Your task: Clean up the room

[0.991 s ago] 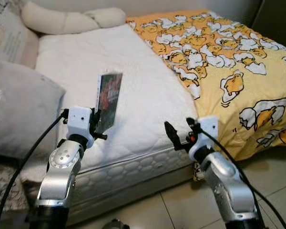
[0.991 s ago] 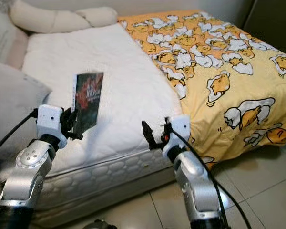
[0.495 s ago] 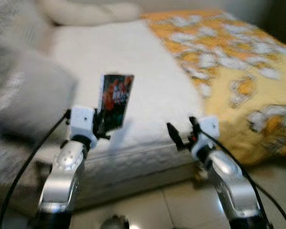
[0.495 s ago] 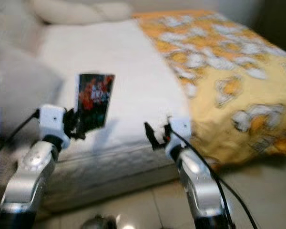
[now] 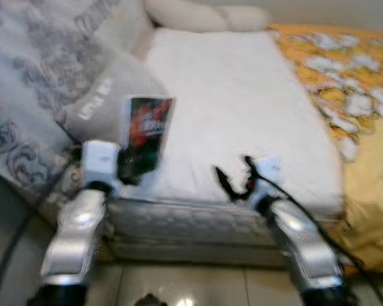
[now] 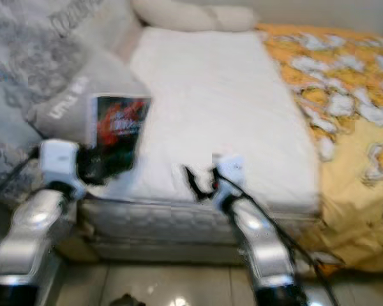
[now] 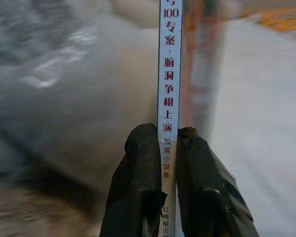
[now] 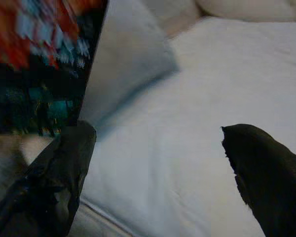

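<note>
While your left gripper [image 7: 168, 148] stays out of the mattress's reach, it is clamped on the spine of a book [image 5: 145, 132], holding it upright above the near edge of the white mattress [image 5: 242, 108], beside a grey pillow [image 5: 105, 99]. Your right gripper [image 5: 233, 180] hangs empty over that edge, fingers spread apart.

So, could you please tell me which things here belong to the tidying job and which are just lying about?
Job in hand:
- thin dark-covered paperback book, held upright
- left gripper, shut on its spine

Lying about:
- right gripper, open, holding nothing
- white quilted mattress
- grey printed pillow
- yellow cartoon-print blanket
- cream bolster
</note>
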{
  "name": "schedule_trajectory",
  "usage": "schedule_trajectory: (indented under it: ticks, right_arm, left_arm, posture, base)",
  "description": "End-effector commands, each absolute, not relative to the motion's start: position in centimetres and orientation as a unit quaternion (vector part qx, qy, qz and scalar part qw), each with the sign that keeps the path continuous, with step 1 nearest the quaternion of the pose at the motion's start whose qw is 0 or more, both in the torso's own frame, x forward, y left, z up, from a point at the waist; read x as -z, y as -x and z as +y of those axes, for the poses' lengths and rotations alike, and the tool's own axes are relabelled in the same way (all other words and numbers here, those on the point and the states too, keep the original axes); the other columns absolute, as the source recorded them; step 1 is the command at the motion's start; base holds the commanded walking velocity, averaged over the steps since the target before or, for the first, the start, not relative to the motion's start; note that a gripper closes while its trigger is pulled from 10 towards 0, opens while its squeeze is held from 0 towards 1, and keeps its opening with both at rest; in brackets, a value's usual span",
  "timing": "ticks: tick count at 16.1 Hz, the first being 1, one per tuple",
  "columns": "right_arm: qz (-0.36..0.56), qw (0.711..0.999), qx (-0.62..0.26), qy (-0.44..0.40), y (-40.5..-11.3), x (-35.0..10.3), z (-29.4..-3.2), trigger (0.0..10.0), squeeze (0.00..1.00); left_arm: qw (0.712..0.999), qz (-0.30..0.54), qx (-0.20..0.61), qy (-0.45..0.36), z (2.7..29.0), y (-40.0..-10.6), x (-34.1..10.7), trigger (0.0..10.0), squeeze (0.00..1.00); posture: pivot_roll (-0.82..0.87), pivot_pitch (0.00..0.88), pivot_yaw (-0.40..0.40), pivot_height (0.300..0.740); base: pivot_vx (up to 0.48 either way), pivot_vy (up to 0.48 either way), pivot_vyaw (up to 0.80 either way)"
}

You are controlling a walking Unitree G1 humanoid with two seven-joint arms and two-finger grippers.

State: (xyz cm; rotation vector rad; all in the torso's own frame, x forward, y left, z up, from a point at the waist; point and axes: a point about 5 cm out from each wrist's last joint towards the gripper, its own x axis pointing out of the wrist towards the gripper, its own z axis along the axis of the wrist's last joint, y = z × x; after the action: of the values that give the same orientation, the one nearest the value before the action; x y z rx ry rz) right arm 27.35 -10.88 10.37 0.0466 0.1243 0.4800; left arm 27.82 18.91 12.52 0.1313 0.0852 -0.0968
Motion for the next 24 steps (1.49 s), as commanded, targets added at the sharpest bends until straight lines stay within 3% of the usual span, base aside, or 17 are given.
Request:
schedule_trajectory:
  ticks: [1, 4, 6, 8, 12, 24]
  right_arm:
    - [0.062, 0.974, -0.217, -0.007, -27.4, -10.2, -12.2, 10.0, 0.00]
    - [0.055, 0.978, -0.199, -0.030, -27.3, -10.4, -12.8, 10.0, 0.00]
    - [0.048, 0.979, -0.192, -0.053, -26.9, -10.5, -13.1, 10.0, 0.00]
    - [0.033, 0.978, -0.193, -0.066, -26.4, -10.7, -13.2, 10.0, 0.00]
    - [0.029, 0.980, -0.185, -0.070, -26.1, -10.8, -13.4, 10.0, 0.00]
    - [0.032, 0.980, -0.191, -0.054, -26.1, -11.0, -13.9, 10.0, 0.00]
  left_arm:
    - [0.995, 0.017, 0.070, -0.064, 17.8, -28.1, -13.6, 10.0, 0.00]
    - [0.991, 0.015, 0.119, -0.053, 16.5, -28.1, -13.6, 10.0, 0.00]
    - [0.977, -0.003, 0.212, -0.030, 14.4, -27.5, -14.2, 10.0, 0.00]
    - [0.966, -0.007, 0.257, -0.023, 13.3, -27.1, -14.5, 10.0, 0.00]
    - [0.963, -0.005, 0.269, -0.031, 12.9, -28.1, -14.6, 10.0, 0.00]
    - [0.966, 0.017, 0.256, -0.041, 13.0, -29.0, -13.7, 10.0, 0.00]
  posture:
    - [0.05, 0.000, 0.014, 0.740]
    - [0.04, 0.000, 0.015, 0.740]
    - [0.04, 0.000, 0.019, 0.740]
    - [0.03, 0.000, 0.024, 0.740]
    - [0.02, 0.000, 0.036, 0.740]
    - [0.00, 0.000, 0.042, 0.740]
  base:
    - [0.296, 0.000, 0.80]
    - [0.292, 0.000, 0.00]
    - [0.272, 0.000, 0.00]
    - [0.276, 0.000, -0.59]
    - [0.275, 0.000, -0.77]
    - [0.272, 0.000, 0.00]
